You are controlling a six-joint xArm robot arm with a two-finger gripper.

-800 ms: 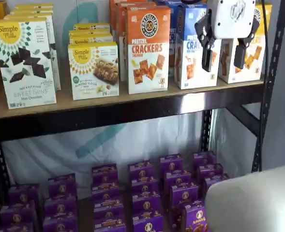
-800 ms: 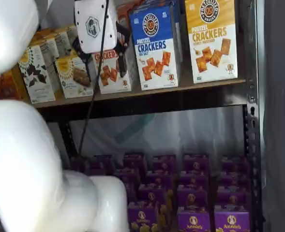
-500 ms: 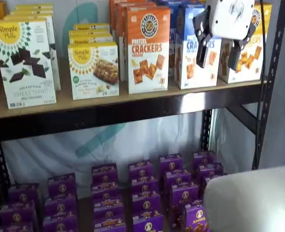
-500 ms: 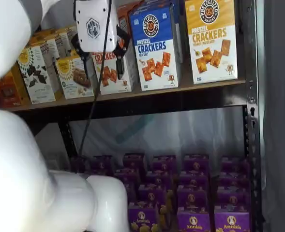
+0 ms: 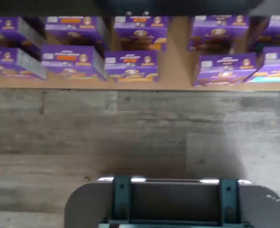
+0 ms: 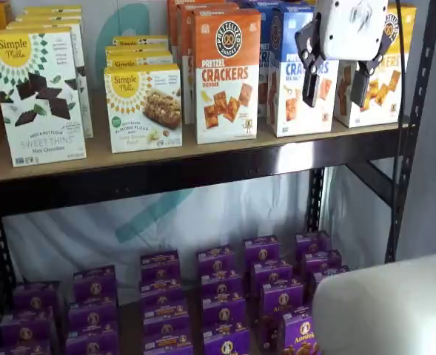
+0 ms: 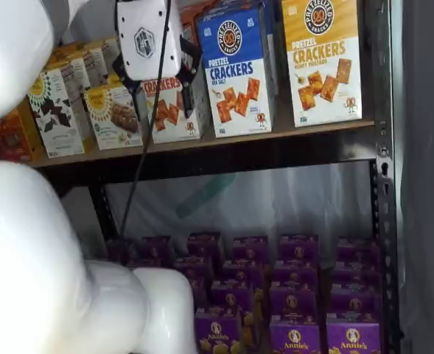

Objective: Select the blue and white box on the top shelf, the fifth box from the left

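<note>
We see the gripper (image 6: pixel 334 87) hanging in front of the top shelf (image 6: pixel 203 159), white body high, two black fingers (image 6: pixel 309 81) pointing down. A plain gap shows between the fingers, and nothing is held in it. In both shelf views the gripper stays clear of the boxes, in front of them rather than around any.

The blue box (image 6: pixel 295 74) stands upright toward the shelf's right end. In a shelf view the gripper partly covers its face. In a shelf view the gripper (image 7: pixel 161 81) sits instead in front of the orange box (image 7: pixel 169 107), with the blue box (image 7: pixel 237 70) just beside it and fully visible. We cannot tell from these two angles which box the fingers line up with in depth.

Right of the blue box stands the yellow box (image 7: pixel 323 63), at the shelf's right end near the black upright (image 7: pixel 382 147). Toward the left end we note two Simple Mills boxes (image 6: pixel 36 96), one tall and one shorter, well apart from the gripper.

On the level below, small purple boxes (image 6: pixel 221 285) sit in rows. The wrist view shows purple boxes (image 5: pixel 130 66) on a wooden board, grey plank floor (image 5: pixel 130 133), and a dark mount (image 5: pixel 173 204) with teal brackets. No fingers appear there.

The white arm (image 7: pixel 47 258) fills the near left of a shelf view.
</note>
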